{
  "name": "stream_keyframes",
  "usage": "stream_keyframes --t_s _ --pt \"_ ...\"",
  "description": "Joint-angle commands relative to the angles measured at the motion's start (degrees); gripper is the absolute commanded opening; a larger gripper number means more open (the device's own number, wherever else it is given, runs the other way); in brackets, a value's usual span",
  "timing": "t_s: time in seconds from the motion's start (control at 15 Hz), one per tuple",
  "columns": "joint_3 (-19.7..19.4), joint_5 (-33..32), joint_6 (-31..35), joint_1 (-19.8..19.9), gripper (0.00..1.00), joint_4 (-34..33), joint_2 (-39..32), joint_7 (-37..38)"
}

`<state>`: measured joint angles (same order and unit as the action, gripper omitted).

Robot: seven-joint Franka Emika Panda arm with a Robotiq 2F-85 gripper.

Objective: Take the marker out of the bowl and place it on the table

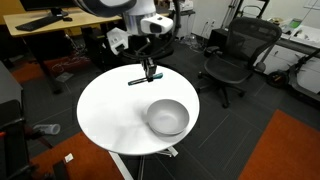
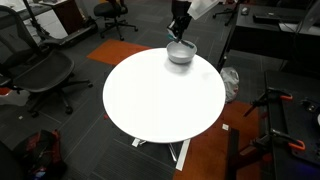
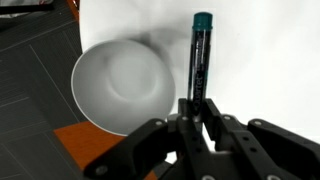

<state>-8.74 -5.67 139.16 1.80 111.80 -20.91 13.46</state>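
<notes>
Gripper point(image 3: 196, 112): clamped on the marker point(image 3: 201, 60), jaws pinching its lower end in wrist view. The rest of the barrel and the teal tip projected forward of the fingers, approx. level. Marker was out of the bowl point(image 3: 118, 85). Bowl lay just beside the gripper to one side, interior empty, no contact w/ marker. Directly beneath gripper: bare white top of the table point(image 3: 265, 60). A shadow ran close alongside the marker, but it was well above the top, not touching the surface. In an exterior view the marker point(image 1: 138, 80) showed as a horizontal teal bar under the gripper point(image 1: 150, 68), w/ bowl point(image 1: 167, 117) off to the gripper's side, apart. Assessment: step in hand = set-down; extraction complete, placement not yet done. Recommended: lower straight down till the barrel lies flat on the top, and keep it level so neither end strikes first. Open jaws only at contact, then lift vertically to avoid dragging. Round barrel may roll, so release w/o sideways motion, clear of bowl wall and table edge. Arm point(image 1: 143, 25): rose up and back from the gripper, wrist pointed down, gripper approx. vertical; no contact w/ bowl seen.
</notes>
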Motion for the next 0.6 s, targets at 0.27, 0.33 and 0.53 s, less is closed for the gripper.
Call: stream_keyframes --t_s 0.27,0.33,0.53 --pt "0.58 -6.11 7.48 -6.21 0.05 18.91 8.74 12.36" --pt "0.47 -6.76 8.96 -6.53 0.05 20.52 8.86 13.27" --pt "-0.04 -8.58 12.78 -7.18 0.05 24.29 7.97 15.65"
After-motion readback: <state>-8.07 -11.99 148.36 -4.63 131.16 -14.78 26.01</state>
